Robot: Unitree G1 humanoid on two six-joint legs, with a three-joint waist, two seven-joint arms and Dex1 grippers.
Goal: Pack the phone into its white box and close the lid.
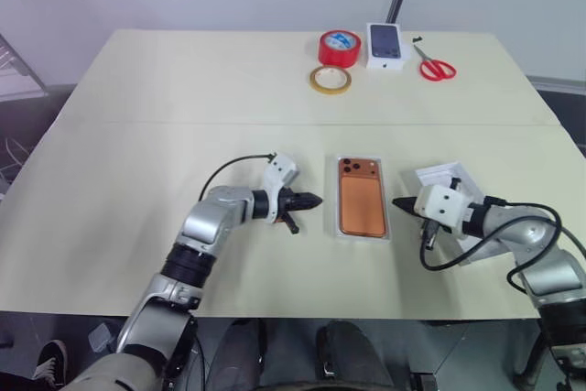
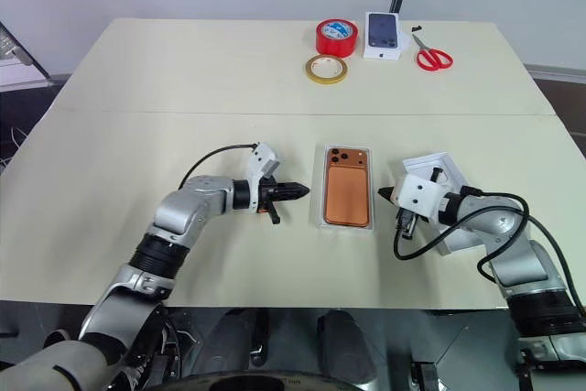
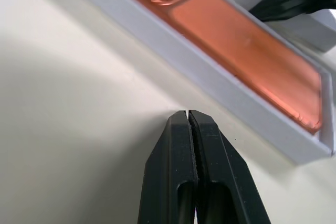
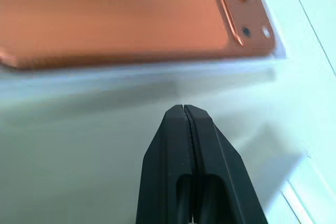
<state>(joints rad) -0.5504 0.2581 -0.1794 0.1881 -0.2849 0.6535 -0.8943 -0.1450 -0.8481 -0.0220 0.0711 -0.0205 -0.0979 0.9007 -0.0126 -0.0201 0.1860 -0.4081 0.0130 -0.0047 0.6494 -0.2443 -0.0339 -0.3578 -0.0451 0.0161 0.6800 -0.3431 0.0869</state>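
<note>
orange against white, the phone (image 1: 362, 202) lies face down inside the white box (image 1: 334, 199) at the middle of the table (image 1: 183, 89), its camera block at the far end, so the packing half of the job looks done and what is left, by my reading, is the lid. the left gripper (image 1: 311, 199) sits just beside the tray's left wall with its fingers pressed together and holding nothing, low over the tabletop and pointing at the box. the right gripper (image 1: 399, 202) mirrors it just off the right wall, also pinched shut and empty. with one on each side, the pair look placed to steady or square up the tray, though neither visibly touches it. under the right arm lies a white box part (image 1: 438, 175), probably the lid, which sits close at hand for the closing step. at the far edge, well apart from the work, are a red tape roll (image 1: 340, 47), a tan tape roll (image 1: 330, 80), a box bearing a phone picture (image 1: 385, 46) and red-handled scissors (image 1: 437, 65).
</note>
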